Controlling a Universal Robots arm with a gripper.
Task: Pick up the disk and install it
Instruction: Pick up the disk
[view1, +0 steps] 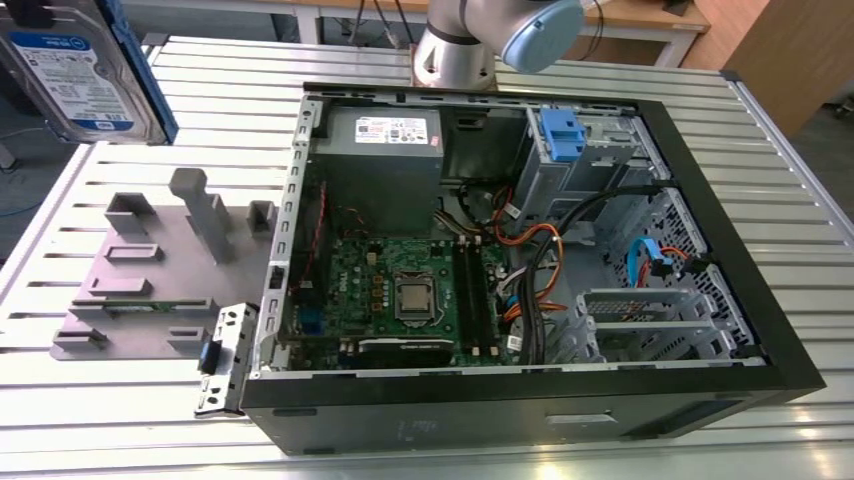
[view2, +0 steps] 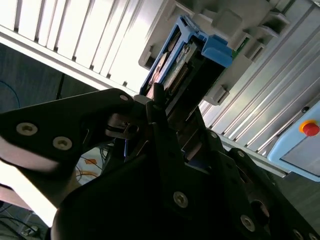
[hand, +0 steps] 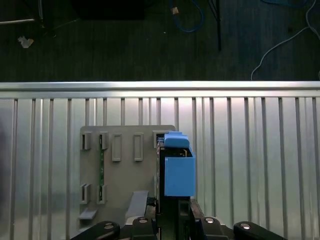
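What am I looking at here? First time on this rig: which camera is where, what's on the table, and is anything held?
The machine is one robot arm with two fingers at its tip, the gripper. The exterior view is from a camera off the arm, looking over a slatted metal table. On it sit an open computer case and, on the exterior view's left, a grey holder plate. Both wrist views come from cameras riding on the arm. The fingers are shut on the disk, a silver drive in a blue carrier, held clear of the table near the grey plate. It is not yet in the case.
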